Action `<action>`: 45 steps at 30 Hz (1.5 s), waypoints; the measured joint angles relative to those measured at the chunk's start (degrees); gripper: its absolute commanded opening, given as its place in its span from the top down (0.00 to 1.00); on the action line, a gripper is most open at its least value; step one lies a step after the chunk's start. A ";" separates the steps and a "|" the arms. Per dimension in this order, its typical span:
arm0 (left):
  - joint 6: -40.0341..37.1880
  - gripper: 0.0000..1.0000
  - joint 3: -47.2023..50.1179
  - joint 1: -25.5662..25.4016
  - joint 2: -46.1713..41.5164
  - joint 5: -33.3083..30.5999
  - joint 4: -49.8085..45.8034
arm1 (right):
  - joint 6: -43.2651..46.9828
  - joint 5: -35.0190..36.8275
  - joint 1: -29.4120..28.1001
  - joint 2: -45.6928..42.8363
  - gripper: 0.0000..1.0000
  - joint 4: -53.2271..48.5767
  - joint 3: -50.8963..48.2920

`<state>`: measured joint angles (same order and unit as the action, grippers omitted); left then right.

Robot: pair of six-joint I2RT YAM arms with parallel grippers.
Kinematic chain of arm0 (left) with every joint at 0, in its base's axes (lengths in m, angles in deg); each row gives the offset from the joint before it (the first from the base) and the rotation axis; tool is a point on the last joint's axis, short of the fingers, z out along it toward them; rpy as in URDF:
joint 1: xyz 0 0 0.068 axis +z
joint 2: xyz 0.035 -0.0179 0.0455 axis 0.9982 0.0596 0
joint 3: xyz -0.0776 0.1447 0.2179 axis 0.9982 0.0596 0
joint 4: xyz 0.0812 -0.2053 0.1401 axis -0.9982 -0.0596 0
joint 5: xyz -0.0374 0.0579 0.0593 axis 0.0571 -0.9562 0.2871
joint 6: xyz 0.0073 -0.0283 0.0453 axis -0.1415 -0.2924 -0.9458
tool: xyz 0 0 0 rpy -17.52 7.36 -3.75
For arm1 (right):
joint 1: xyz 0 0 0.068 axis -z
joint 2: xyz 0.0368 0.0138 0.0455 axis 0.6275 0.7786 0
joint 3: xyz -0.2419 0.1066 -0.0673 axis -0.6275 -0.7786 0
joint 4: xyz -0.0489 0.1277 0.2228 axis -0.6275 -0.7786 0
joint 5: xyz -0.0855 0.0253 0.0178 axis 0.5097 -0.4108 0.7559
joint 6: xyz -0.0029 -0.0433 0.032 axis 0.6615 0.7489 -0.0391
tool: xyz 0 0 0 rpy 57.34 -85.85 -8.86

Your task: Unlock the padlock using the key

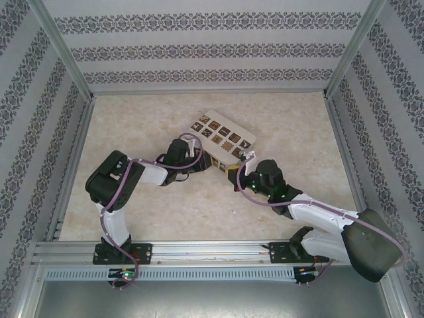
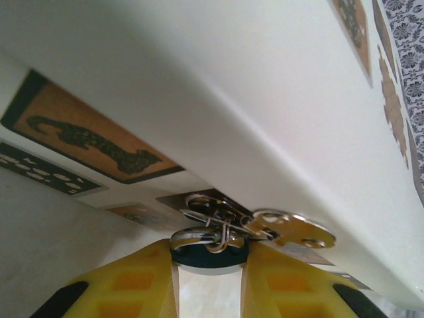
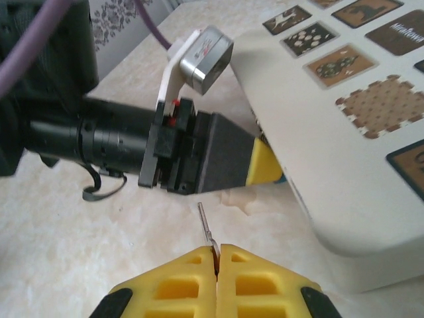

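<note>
bottom centre of the right wrist view, the right claw (image 3: pixel 216 255) is pinched shut on the key (image 3: pixel 206 224), which points up. beyond it, the left claw (image 2: pixel 209 257) grips the blue padlock (image 2: pixel 199 264) at the box (image 3: pixel 344 165), bottom centre of the left wrist view.

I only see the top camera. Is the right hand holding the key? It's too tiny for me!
Observer: Yes, the right wrist view shows the right hand shut on the key, which pokes out from its fingertips.
Operator: Where's the padlock?
Observer: In the left wrist view the padlock sits between the fingers of the left hand, at the box's metal clasp.
Operator: Is the key in yet?
Observer: No, the key's tip is apart from the left hand, with table between.
</note>
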<state>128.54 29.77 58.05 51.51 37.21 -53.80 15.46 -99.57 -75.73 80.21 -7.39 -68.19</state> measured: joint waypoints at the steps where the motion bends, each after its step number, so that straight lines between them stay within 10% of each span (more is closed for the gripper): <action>1: 0.44 0.76 -0.42 0.00 -0.11 0.26 -0.92 | 0.72 0.76 -0.79 0.63 1.00 1.73 -0.92; 45: 9.22 0.76 -8.00 -0.02 -3.26 7.96 -16.33 | 8.81 16.57 -5.25 33.29 1.00 42.66 -5.97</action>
<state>137.76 21.77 58.03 48.26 45.16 -70.13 24.27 -83.00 -80.97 113.49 35.27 -74.16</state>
